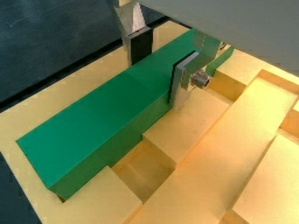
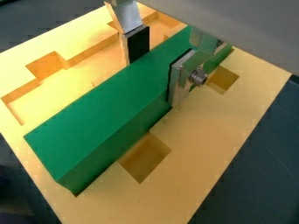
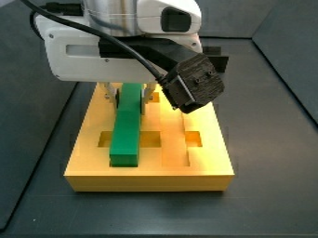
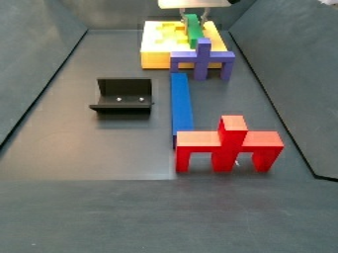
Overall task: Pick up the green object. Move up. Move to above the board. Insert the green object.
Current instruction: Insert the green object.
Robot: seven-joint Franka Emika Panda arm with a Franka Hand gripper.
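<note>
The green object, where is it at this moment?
The green object is over the board, lying lengthwise along it, with the gripper shut around its middle in both wrist views; in a side view it sits near the board's middle.

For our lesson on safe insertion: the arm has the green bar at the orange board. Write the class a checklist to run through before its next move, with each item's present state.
1. Gripper shut on the green object, a silver finger on each long side, in both wrist views: ok.
2. Green object over the board, in a side view: ok.
3. Bar runs lengthwise along the board's groove: ok.
4. Bar fully seated in the groove: cannot tell; its far end appears to touch the board.
5. Purple block, blue bar, red piece and fixture apart from the gripper's path: ok.
</note>
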